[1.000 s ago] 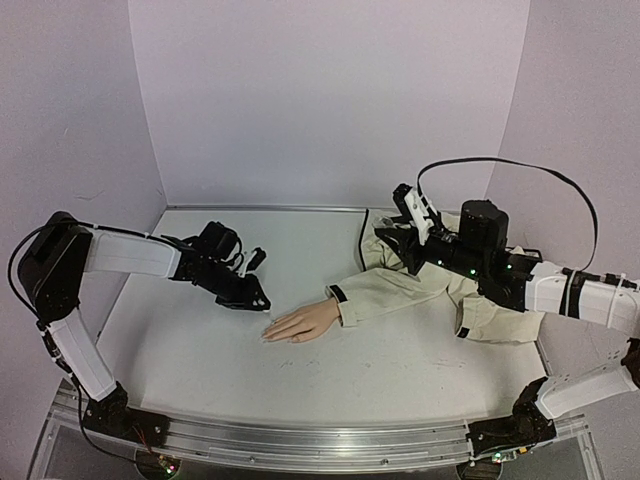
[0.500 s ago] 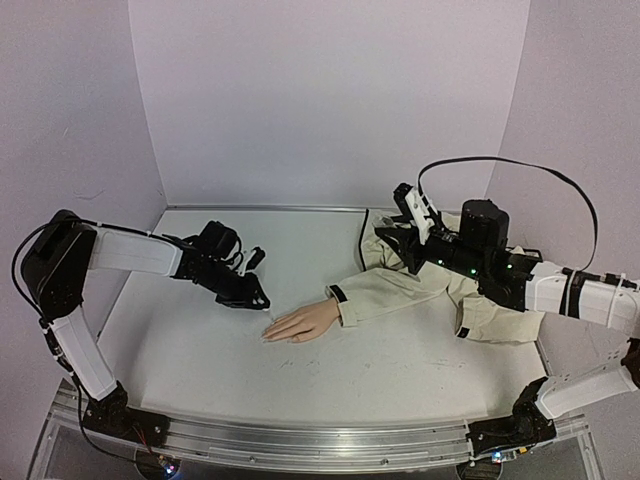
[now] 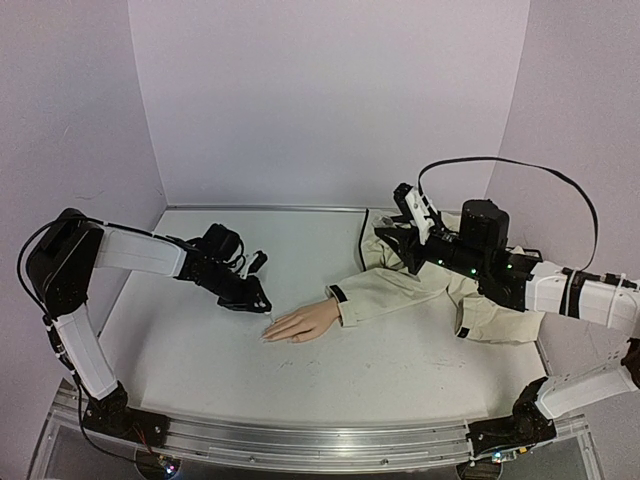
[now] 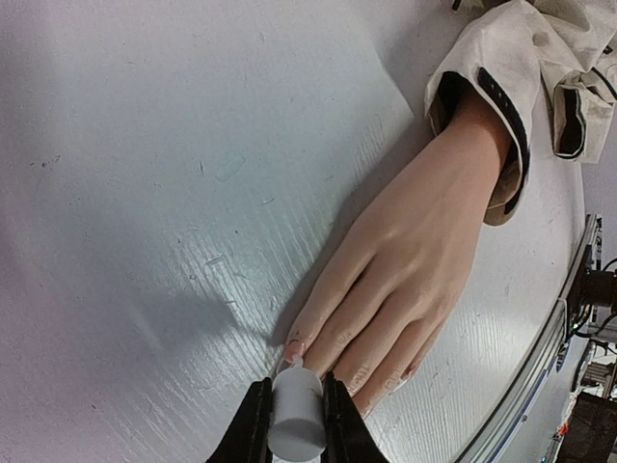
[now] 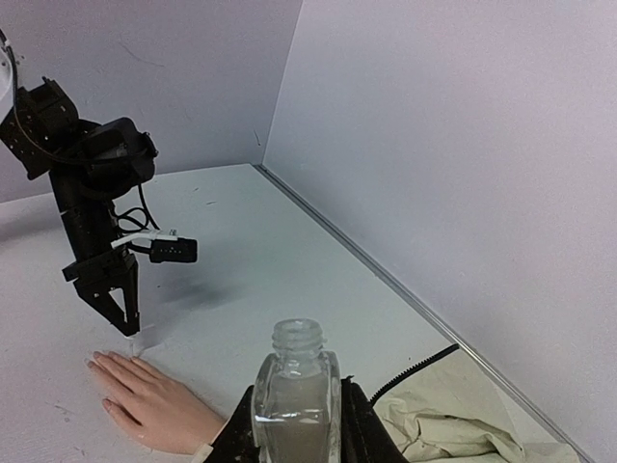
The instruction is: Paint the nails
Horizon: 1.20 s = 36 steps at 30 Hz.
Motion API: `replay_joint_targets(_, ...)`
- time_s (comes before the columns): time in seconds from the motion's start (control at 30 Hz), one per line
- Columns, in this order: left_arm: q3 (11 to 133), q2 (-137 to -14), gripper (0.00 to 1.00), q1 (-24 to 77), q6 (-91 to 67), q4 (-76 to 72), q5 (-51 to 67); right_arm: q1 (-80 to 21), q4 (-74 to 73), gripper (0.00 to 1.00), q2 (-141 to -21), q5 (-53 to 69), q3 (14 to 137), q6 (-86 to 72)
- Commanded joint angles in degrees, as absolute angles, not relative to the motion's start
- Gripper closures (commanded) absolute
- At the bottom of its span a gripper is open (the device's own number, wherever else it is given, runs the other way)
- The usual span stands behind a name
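Pinched between the jaws of the left gripper [image 4: 294,388] is a white brush cap [image 4: 296,434], its narrow end set at the tip of 1 outer finger of the mannequin hand [image 4: 415,241]. The nails [image 4: 294,347] lie directly ahead of that gripper, at the fingertip end of the hand; the nail beside the cap looks pinker than the rest. The hand's long axis runs from the fingertips back to the beige sleeve [image 4: 511,58], at a slant to the cap, so the coming stroke is judged to be a short pull along that axis. The right gripper [image 5: 296,424] is well apart, beyond the sleeve end of the hand, clamped on a clear bottle [image 5: 294,386] with an open neck. Nail and cap are shown close only by the left wrist view, though the bristles cannot be made out. The left gripper's height over the fingertips is shown by the right wrist view. Both arms are shown together only by the top view, where the nails cannot be resolved.
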<state>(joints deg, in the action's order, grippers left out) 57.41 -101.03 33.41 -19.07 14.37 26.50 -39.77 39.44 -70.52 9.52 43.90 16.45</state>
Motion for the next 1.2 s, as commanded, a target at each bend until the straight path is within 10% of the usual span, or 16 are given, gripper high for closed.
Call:
replay_joint_targets(0.0,60.1,-101.1,1.00,33.1,-18.5,12.6,27.2,-39.5,44.2,1.00,-69.3,10.2,45.5,15.8)
replay_joint_targets(1.17,59.0,-102.5,1.00,32.5,-18.5,12.4,29.0,-39.2,44.2,1.00,-70.3,11.3,46.0,15.3)
